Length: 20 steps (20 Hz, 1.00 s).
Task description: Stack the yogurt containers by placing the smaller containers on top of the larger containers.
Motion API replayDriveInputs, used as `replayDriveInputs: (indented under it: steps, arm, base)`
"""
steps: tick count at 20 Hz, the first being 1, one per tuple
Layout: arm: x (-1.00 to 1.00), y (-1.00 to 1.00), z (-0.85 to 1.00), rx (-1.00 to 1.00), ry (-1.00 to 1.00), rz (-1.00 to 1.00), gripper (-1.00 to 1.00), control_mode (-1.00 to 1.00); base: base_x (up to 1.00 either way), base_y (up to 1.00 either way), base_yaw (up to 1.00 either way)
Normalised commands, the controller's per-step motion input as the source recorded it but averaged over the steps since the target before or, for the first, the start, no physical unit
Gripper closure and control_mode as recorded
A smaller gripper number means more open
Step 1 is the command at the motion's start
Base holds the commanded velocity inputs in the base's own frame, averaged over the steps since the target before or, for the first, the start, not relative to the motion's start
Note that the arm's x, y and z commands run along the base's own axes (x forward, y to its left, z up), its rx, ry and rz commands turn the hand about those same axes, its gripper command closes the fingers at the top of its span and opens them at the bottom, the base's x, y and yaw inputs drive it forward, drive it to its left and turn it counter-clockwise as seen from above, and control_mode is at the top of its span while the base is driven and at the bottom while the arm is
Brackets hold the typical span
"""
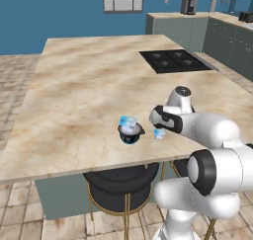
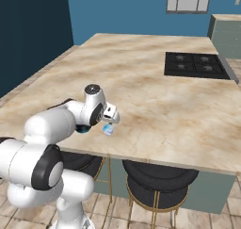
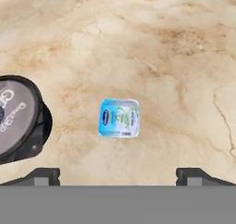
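Right now we hover above the beige marbled stone table [image 3: 161, 43], looking straight down on the tiny pale-blue and white glossy yogurt cup [image 3: 119, 118], which sits upright near the table's front edge. Our fingers [image 3: 118, 174] stand spread wide and hold nothing; both dark tips flank the small cup from above, well clear of it. Just beside it, to the left in the hand view, is the squat round dark navy cup with a pale grey lid [image 3: 16, 119], apart from the small one and not touching it. From the left base view, another pale-blue container [image 1: 127, 121] already seems to rest on that dark cup [image 1: 131, 134], though it is too small to be sure.

We judge the next move to be a straight descent onto the small cup [image 1: 159, 134]. Several things could spoil it. The cup is narrow and glossy, so a pinch taken too high could let it slip or pop sideways. If we come down off-centre, one fingertip could land on its lid and tip it, or push it towards the near edge and off the table. A fingertip swinging wide on the left might also clip the dark cup's flared rim and shift it.
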Motion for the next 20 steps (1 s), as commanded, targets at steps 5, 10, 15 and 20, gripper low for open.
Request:
replayDriveInputs:
  steps: [5, 10, 15, 20]
  arm:
    - [0.07, -0.05, -0.18, 0.00, 0.00, 0.00, -1.00, -1.00]
    - [0.07, 0.00, -0.22, 0.00, 0.00, 0.00, -1.00, -1.00]
    - [0.14, 0.00, -0.19, 0.00, 0.00, 0.00, -1.00, -1.00]
    - [0.19, 0.00, -0.17, 0.00, 0.00, 0.00, -1.00, -1.00]
  base:
    - [0.00, 0.00, 0.00]
    - [0.00, 0.00, 0.00]
    - [0.00, 0.00, 0.00]
    - [0.00, 0.00, 0.00]
